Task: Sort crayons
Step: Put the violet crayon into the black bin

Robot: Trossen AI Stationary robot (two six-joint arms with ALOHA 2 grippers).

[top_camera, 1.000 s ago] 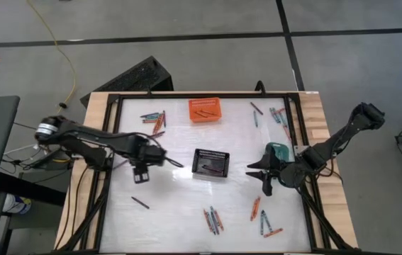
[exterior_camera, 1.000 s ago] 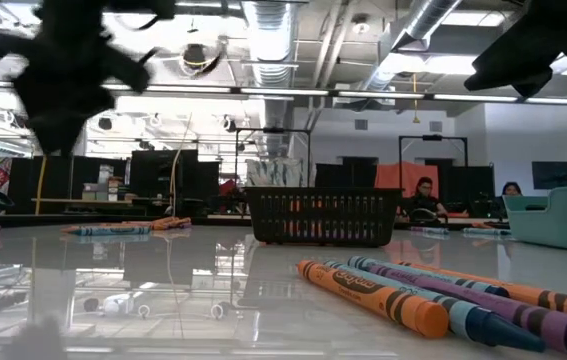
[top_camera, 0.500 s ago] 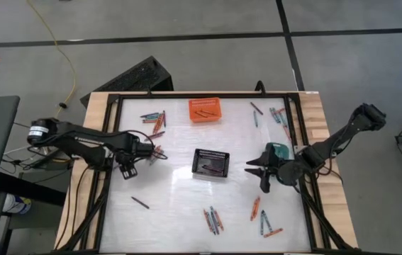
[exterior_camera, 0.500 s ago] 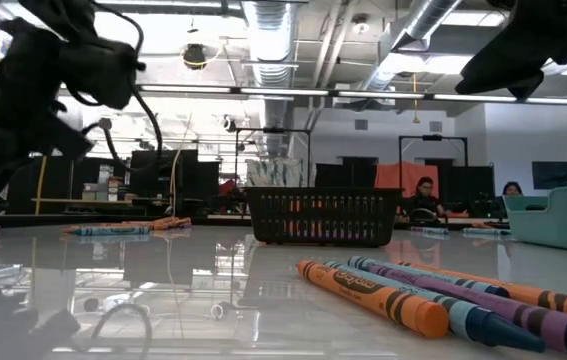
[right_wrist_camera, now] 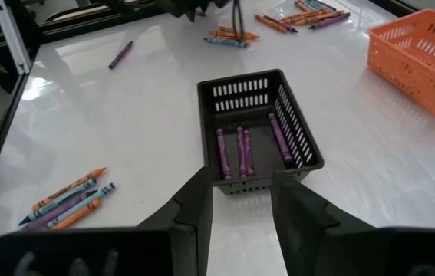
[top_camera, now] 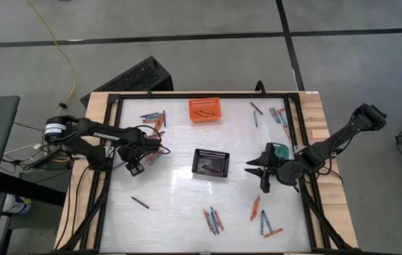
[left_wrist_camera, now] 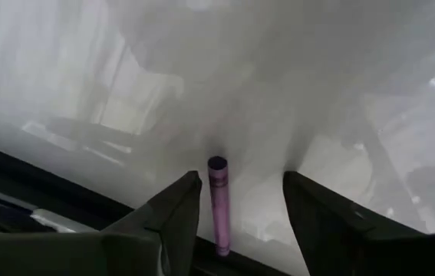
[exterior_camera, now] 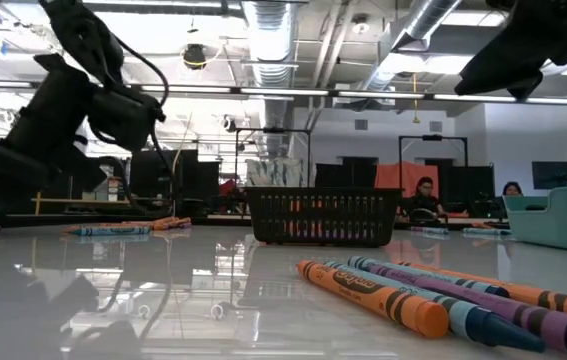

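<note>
Crayons lie in groups on the white table: far left, far right and near the front. My left gripper is open and low over the table's left part, pointing steeply down. A purple crayon lies flat between its fingers, nearer one finger, with a gap showing on both sides. My right gripper hovers open to the right of the black basket. In the right wrist view its fingers have nothing between them, and several purple crayons lie in that basket.
An orange basket stands at the far middle and a teal basket just beside my right gripper. One dark crayon lies alone at the near left. More crayons lie at the near right. A black frame rims the table.
My left gripper has come down from high above the table to just over it at the left side. It has tipped to point less steeply downward and rolled about its own line. Its fingers have stayed apart.
</note>
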